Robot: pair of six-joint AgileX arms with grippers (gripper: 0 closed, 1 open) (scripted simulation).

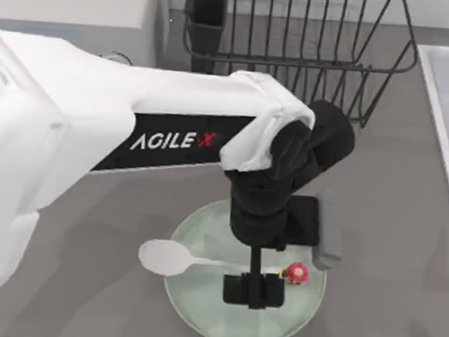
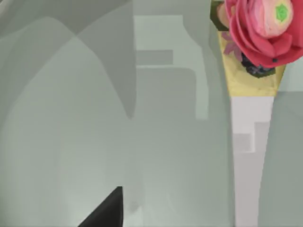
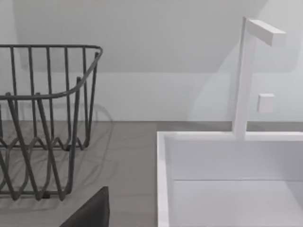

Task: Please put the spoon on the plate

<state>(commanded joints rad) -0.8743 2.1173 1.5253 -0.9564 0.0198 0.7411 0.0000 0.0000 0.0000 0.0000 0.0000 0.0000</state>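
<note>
Left gripper (image 1: 254,289) low over the mint-green plate (image 1: 199,305), fingers clenched on the spoon (image 1: 173,258) handle near the red flower ornament (image 1: 298,273). Spoon bowl jutting past the plate's left rim. Right arm parked by the wire dish rack (image 3: 42,123) and white sink (image 3: 227,165); finger state impossible to tell.
</note>
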